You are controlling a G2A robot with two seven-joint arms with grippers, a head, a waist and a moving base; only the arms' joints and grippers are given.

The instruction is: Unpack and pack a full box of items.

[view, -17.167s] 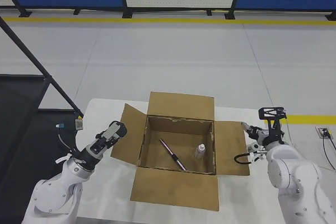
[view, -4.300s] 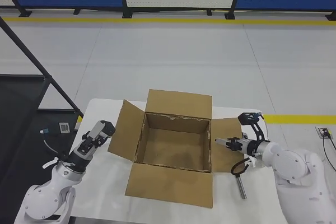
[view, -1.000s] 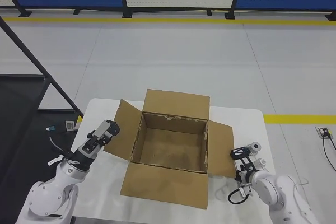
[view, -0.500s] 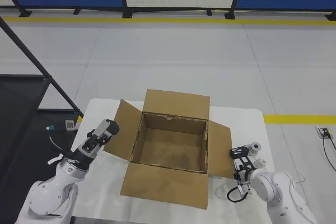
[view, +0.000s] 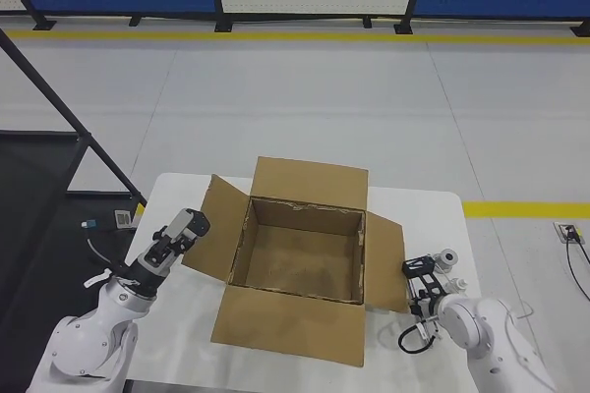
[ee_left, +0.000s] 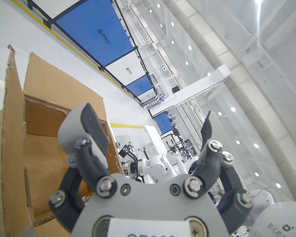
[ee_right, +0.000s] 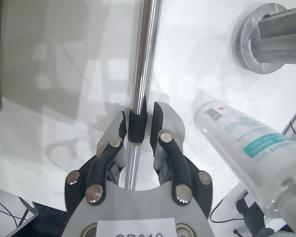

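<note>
Right claw [ee_right: 138, 120]: narrowed about the black sleeve of the steel rod [ee_right: 144, 50], 1 pad to each side, with a thin gap seen at each. A firm grip is not judged to be made yet. The rod is laid flat on the bench [view: 423, 206], near the box's right-hand flap.

Left claw [ee_left: 148, 127]: spread wide, nothing held, raised beside the left-hand flap of the box [view: 315, 184].

Box: cardboard, 4 flaps folded outward, interior seen bare from the top view.

Items out on the bench, to the right of the box, 3 counted:
- steel rod
- clear bottle [ee_right: 246, 144], stood upright just beside the rod
- flanged metal part [ee_right: 259, 43], apart from both

Progress: unpacking is judged complete. Packing is judged barely begun, all 3 items remaining to be returned, the rod probably first.

Markings: a barcode label and a teal band of small print are carried on the bottle. A white sticker is fixed to each claw's base and is cut off at the edge. No print is transcribed.
</note>
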